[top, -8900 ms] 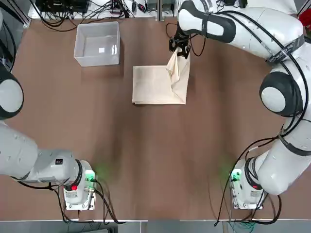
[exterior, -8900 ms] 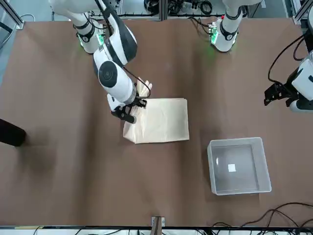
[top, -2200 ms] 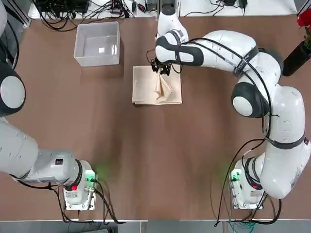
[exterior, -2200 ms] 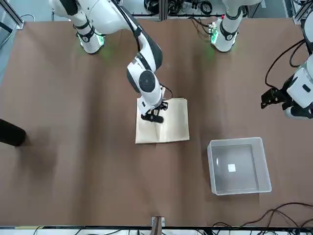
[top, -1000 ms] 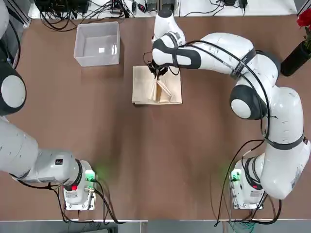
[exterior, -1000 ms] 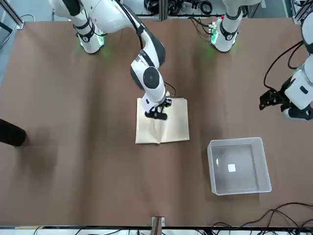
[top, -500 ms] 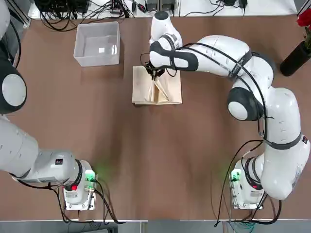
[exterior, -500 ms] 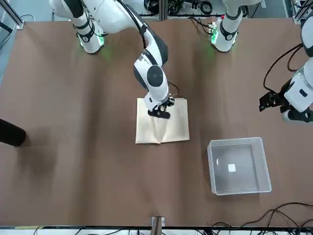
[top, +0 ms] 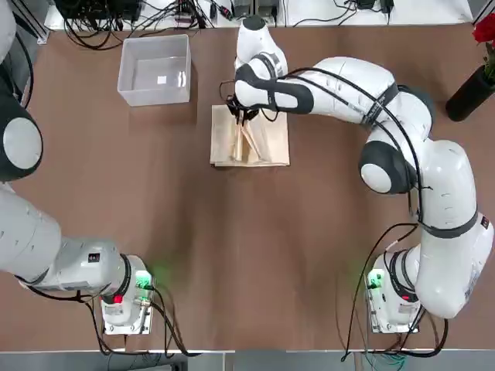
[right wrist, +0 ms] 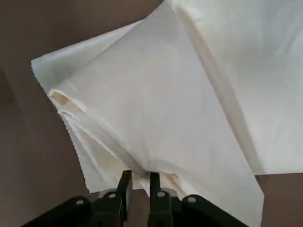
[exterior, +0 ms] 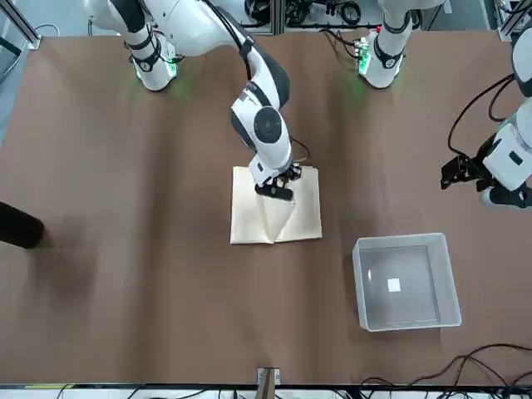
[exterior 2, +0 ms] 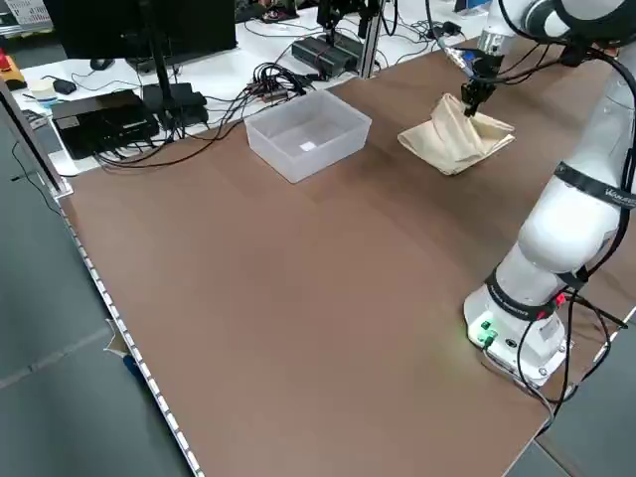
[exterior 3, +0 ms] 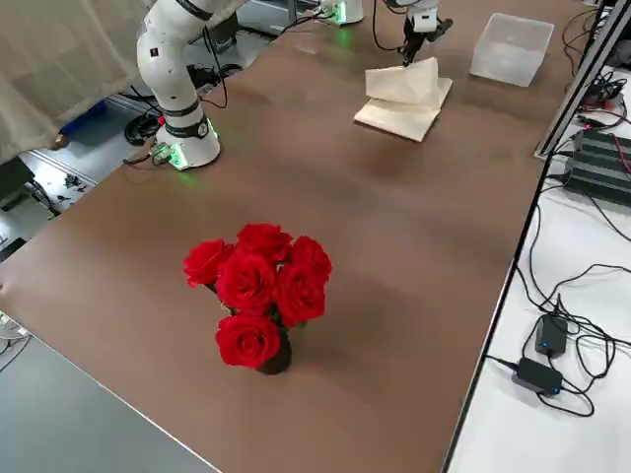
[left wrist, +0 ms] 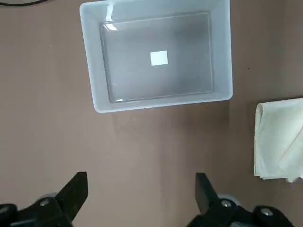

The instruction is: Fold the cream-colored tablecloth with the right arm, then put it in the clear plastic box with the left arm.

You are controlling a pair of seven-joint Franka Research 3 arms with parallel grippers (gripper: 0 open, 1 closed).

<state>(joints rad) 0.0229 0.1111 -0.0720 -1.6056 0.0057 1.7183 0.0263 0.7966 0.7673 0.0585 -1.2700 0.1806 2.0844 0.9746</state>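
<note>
Cream-colored tablecloth (right wrist: 165, 104): touched at a raised fold with right gripper (right wrist: 141, 174), opened just a narrow gap; couldn't tell whether pinched. Lay layered below, on the table (top: 232, 232). Reached across with right arm (top: 348, 85) bent, wrist downward. Hovered, wide open, with left gripper (left wrist: 142, 177) near clear plastic box (left wrist: 161, 101)

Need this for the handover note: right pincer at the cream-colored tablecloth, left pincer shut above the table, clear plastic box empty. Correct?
Not quite: the left pincer above the table is open, its fingers wide apart in the left wrist view. Rest stands: right pincer at the cream-colored tablecloth, clear plastic box empty.
</note>
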